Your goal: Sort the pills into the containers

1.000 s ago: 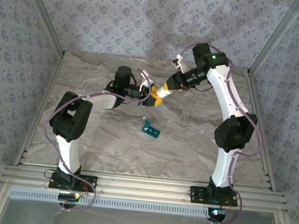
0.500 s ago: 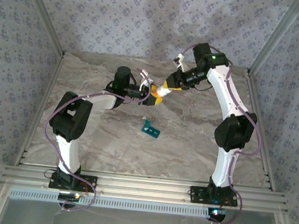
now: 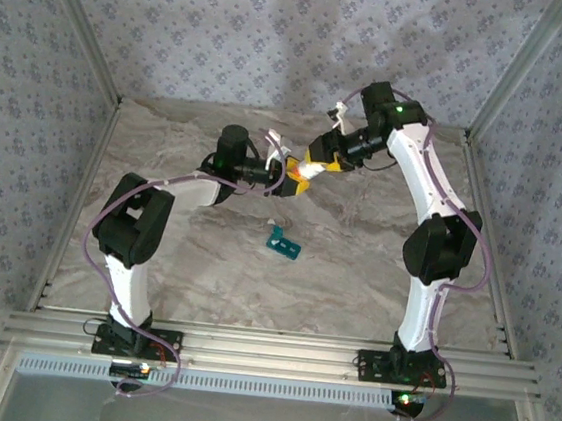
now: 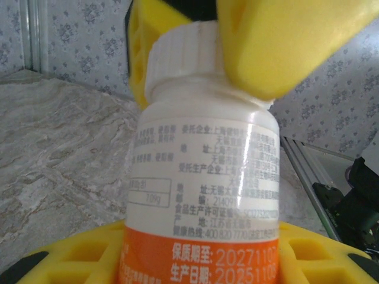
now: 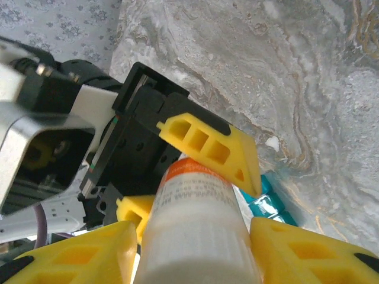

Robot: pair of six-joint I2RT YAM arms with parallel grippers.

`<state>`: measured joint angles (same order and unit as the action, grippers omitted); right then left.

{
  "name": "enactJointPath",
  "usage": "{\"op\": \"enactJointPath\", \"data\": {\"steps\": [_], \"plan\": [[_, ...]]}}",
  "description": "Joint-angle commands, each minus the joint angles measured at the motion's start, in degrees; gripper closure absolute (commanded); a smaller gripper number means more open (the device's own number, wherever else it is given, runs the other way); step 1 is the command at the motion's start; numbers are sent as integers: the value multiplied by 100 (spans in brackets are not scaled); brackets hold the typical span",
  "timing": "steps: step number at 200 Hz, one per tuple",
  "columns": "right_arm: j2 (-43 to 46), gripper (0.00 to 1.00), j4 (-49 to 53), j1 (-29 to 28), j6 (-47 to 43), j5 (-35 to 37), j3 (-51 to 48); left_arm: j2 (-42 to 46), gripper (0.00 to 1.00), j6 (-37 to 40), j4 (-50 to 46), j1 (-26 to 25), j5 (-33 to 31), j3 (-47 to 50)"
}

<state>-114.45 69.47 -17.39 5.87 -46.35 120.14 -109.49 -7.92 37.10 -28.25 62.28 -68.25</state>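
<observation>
Top external view: the white bottle [image 3: 303,172] is held in mid-air between 2 grippers, the left gripper [image 3: 289,179] clamped on its orange-banded body, the right gripper [image 3: 318,162] opening around its cap [image 4: 183,56]. The containers [image 3: 285,242] lie on the table [image 3: 354,279] below, untouched. Sorting is judged barely begun: the bottle is not yet opened.

a grey marbled table [image 3: 354,279] carries a small teal pill container [image 3: 284,242], a lid standing up; a white speck [image 5: 272,142] lies just beside the container.
</observation>
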Motion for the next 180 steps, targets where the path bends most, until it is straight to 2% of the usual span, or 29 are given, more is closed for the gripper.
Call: {"op": "enactJointPath", "data": {"steps": [1, 81, 131, 148, 180], "plan": [[76, 43, -180, -45, 391, -211, -8, 279, 100, 109, 201, -54, -74, -153], [165, 23, -967, 186, 1248, -59, 202, 284, 100, 24, 424, -57, -254, 11], [493, 21, -1602, 570, 1775, -7, 158, 191, 100, -478, 1677, -58, -828, 394], [792, 21, -2129, 776, 2111, 30, -285, 90, 100, -780, 2024, -60, -960, 388], [1730, 22, -4119, 1088, 3037, 276, -1984, -2, 100, -1335, 2716, -157, -1326, 419]]}}
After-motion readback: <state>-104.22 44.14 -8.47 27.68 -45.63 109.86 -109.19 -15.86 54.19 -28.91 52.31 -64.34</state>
